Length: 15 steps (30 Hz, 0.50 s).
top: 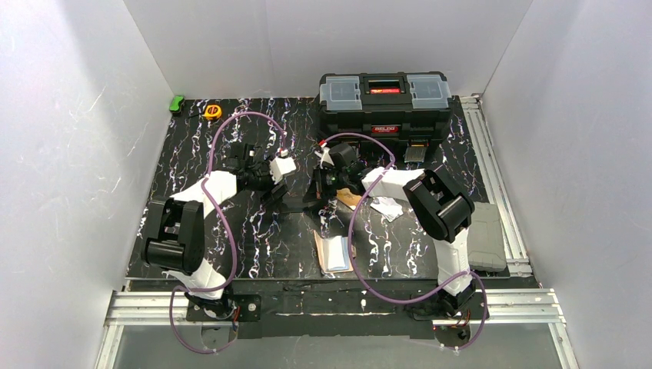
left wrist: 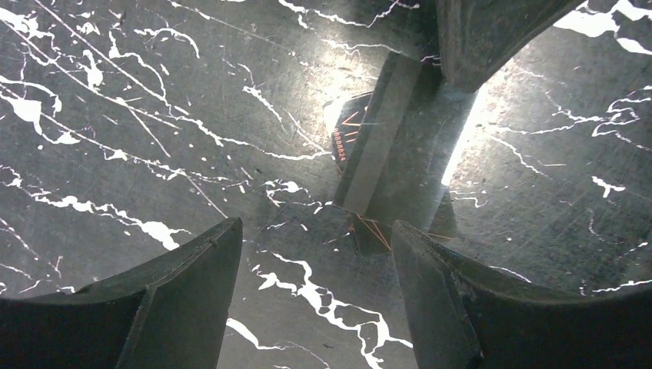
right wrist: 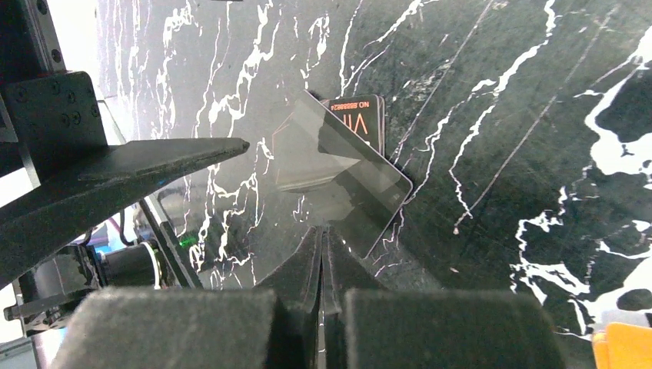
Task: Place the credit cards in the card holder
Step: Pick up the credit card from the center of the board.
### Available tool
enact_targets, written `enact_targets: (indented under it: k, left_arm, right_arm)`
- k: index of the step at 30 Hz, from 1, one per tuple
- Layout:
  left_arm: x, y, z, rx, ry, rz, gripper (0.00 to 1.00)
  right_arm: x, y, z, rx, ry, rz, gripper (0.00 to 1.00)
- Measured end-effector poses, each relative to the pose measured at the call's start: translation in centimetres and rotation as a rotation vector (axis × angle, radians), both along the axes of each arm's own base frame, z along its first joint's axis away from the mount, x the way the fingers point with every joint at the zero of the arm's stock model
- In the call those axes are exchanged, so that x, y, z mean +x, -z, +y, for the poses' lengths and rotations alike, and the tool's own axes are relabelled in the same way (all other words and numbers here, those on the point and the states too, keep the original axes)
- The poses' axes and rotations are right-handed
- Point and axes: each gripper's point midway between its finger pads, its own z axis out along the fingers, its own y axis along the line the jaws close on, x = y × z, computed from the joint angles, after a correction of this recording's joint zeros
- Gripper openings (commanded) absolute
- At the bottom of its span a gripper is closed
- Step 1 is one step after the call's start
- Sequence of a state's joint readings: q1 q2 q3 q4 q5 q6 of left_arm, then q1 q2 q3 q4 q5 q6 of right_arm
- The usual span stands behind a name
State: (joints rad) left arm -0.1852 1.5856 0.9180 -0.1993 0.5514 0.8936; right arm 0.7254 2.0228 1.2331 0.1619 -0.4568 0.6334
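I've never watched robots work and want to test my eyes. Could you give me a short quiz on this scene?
1. Which arm's gripper pinches the black card? A) left B) right C) neither
2. True or false: the left gripper stands open.
3. What big black thing stands at the far edge of the table?

Key: 1 B, the right gripper. 2 True. 3 The toolbox.
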Motion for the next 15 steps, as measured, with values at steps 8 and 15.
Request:
enact_targets:
  k: [8, 15]
  left_arm:
    - [-0.7, 0.0, -0.4, -0.025, -0.001, 0.056, 0.7]
    - [-1.0, 0.1, -0.4, -0.024, 0.0, 0.07, 0.7]
  right_arm:
    - [-1.0, 0.2, 0.5, 0.012, -0.029, 0.001, 0.01]
    - [-2.1, 1.0, 0.3, -0.006, -0.041, 0.021, 0.01]
